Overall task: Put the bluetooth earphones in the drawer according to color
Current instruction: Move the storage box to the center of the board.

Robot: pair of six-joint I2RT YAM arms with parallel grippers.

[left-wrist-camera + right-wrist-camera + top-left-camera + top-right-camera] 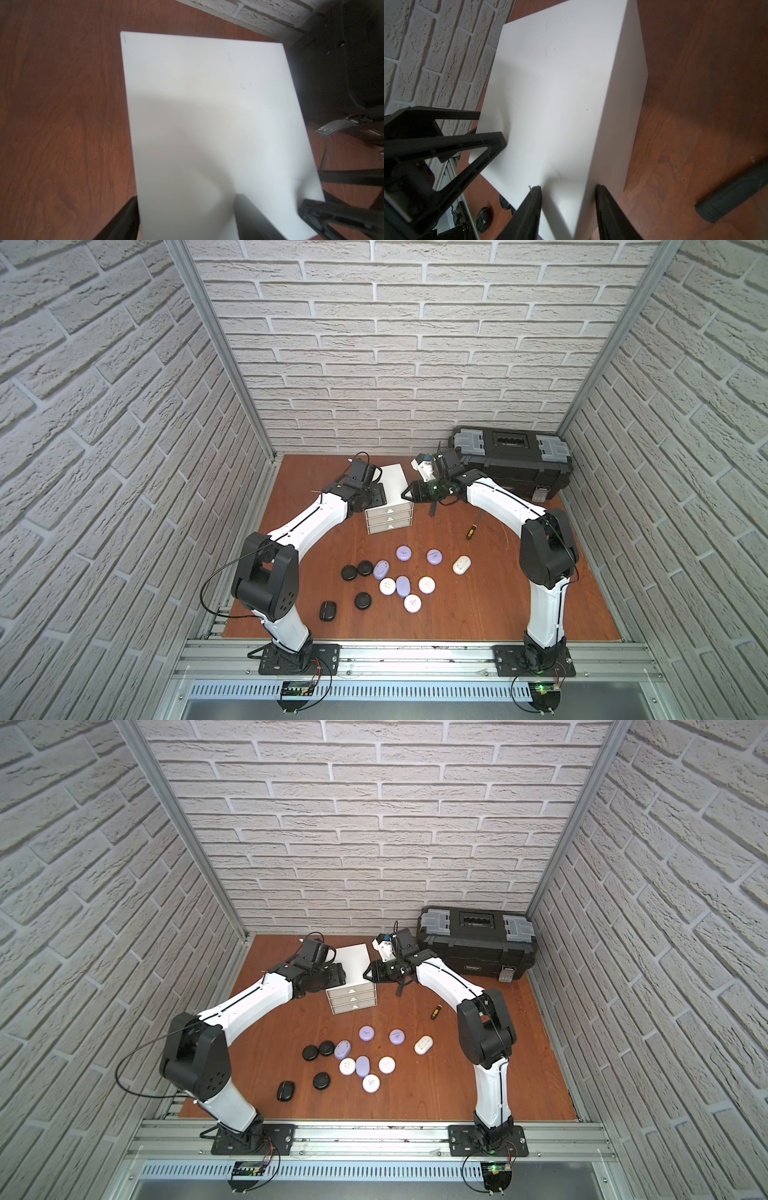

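— You're looking at the drawer (394,483): a white cabinet standing upright near the back, its three fronts sitting flush.
— And your bluetooth earphones (402,587) are lying scattered before it, black ones leftward, lavender and white mingling.

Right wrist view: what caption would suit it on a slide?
Right hand straddling a top edge of the white drawer cabinet on the wooden table.
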